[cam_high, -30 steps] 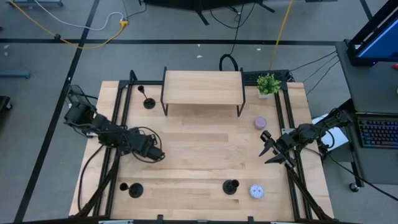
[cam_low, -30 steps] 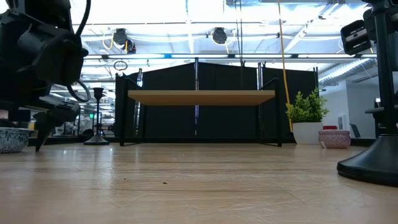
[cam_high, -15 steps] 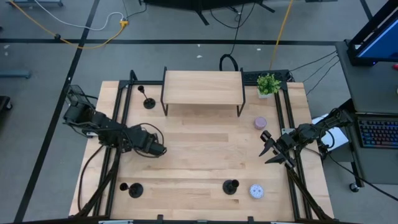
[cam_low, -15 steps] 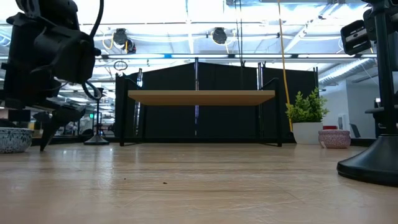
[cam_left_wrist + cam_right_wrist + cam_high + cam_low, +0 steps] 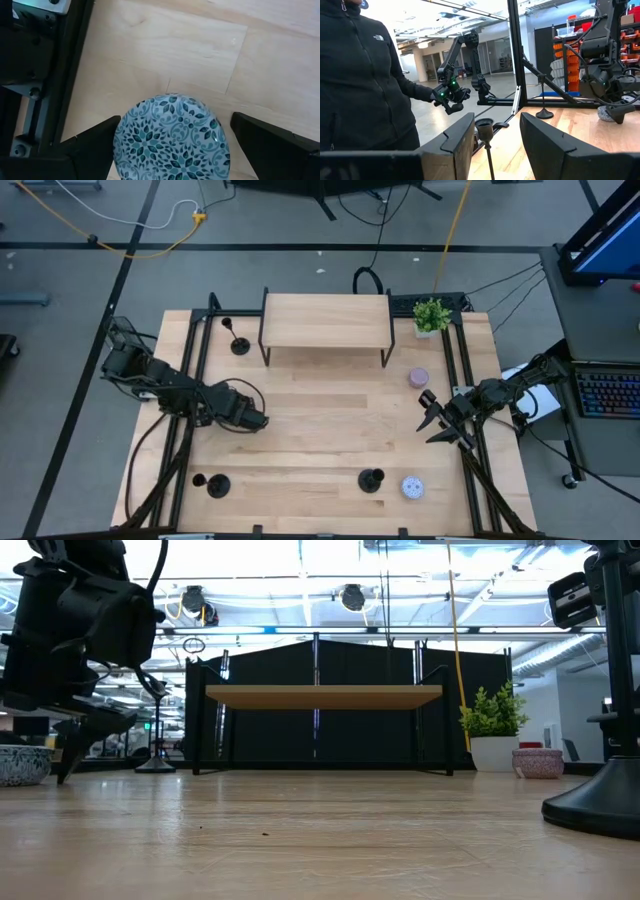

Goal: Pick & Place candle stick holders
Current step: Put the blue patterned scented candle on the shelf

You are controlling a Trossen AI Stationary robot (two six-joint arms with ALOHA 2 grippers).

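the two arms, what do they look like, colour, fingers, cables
Both arms are dark, near black, built of jointed segments. The left gripper and right gripper each end in two flat, tapering black fingers. Black cables loop along both arms.

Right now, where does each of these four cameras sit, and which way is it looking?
High: above the table, facing straight down; both arms show, with left gripper and right gripper.
Low: at tabletop height, facing level toward the shelf; the left arm shows.
Left wrist: on that arm, facing down at a patterned tin between its open fingers.
Right wrist: on the right arm, facing across the table at a person; its own fingers show.
Shared: high and low both show the plant.
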